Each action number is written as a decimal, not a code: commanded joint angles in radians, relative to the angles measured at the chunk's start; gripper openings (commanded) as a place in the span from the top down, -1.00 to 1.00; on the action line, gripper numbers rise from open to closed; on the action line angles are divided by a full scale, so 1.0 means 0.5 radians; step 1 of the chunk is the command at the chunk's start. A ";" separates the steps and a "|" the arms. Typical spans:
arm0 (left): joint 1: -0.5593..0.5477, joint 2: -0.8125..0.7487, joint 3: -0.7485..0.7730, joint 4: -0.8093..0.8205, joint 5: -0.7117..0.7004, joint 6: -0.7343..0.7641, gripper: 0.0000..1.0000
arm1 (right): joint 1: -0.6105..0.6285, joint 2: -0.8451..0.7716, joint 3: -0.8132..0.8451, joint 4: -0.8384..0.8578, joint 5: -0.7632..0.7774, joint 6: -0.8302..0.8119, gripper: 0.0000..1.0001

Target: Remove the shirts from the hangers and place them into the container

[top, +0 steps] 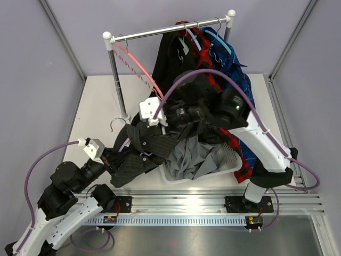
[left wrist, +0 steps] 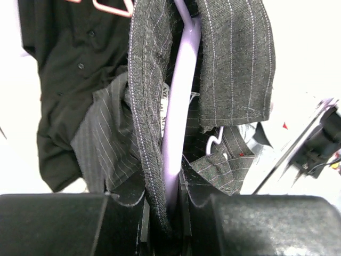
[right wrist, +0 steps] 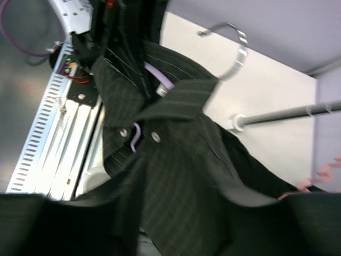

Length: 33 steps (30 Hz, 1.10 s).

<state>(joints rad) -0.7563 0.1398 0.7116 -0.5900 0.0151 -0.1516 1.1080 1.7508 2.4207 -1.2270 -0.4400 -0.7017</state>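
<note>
Top view: even overhead light, soft shadows, slight glare on steel sheet at near edge. Left wrist view: bkgd table blown out white, purple hanger washed pale. Right wrist view: soft w/ motion blur, esp. nearest dark shirt.

We find the rail spanning the back of the worktop, with the hanging shirts bunched at its right end and a lone hanger hanging nearer its left end. In front of those shirts, right of centre and close to the near edge, sits the container with a crumpled shirt inside it. Just left of it another shirt lies on its hanger, reaching the container's left rim, its near-left end pinched in the left tool and the hook pointing back-left over the worktop
</note>
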 commanded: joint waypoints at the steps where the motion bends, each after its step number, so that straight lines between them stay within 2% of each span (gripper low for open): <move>1: -0.006 0.134 0.215 0.076 0.037 0.235 1.00 | -0.102 -0.108 0.107 -0.098 -0.053 -0.164 -0.12; 4: -0.006 0.244 0.279 0.002 0.166 0.392 1.00 | -0.136 -0.133 0.040 -0.196 -0.071 -0.363 -0.29; 6: -0.006 0.297 0.350 -0.023 0.242 0.490 1.00 | -0.136 -0.133 -0.039 -0.243 -0.086 -0.516 -0.33; 11: -0.006 0.413 0.460 -0.090 0.332 0.598 1.00 | -0.136 -0.096 -0.086 -0.234 -0.068 -0.578 -0.41; 15: -0.006 0.414 0.479 -0.087 0.353 0.598 1.00 | -0.136 -0.035 -0.107 -0.273 -0.101 -0.618 -0.40; 20: -0.006 0.349 0.473 -0.044 0.372 0.576 1.00 | -0.136 -0.004 -0.273 -0.169 -0.065 -0.609 -0.34; 23: -0.006 0.294 0.451 -0.032 0.295 0.570 1.00 | -0.136 0.045 -0.258 -0.221 -0.147 -0.597 -0.20; 28: -0.006 0.230 0.399 0.029 0.151 0.567 1.00 | -0.136 0.097 -0.242 -0.273 -0.197 -0.578 0.58; 33: -0.006 0.175 0.271 0.149 -0.002 0.472 1.00 | -0.133 0.128 -0.196 -0.304 -0.185 -0.551 0.88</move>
<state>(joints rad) -0.7601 0.2527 0.8650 -0.6930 0.1066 0.1249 1.0328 1.8072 2.2890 -1.2984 -0.4885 -0.9745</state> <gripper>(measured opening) 0.177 0.217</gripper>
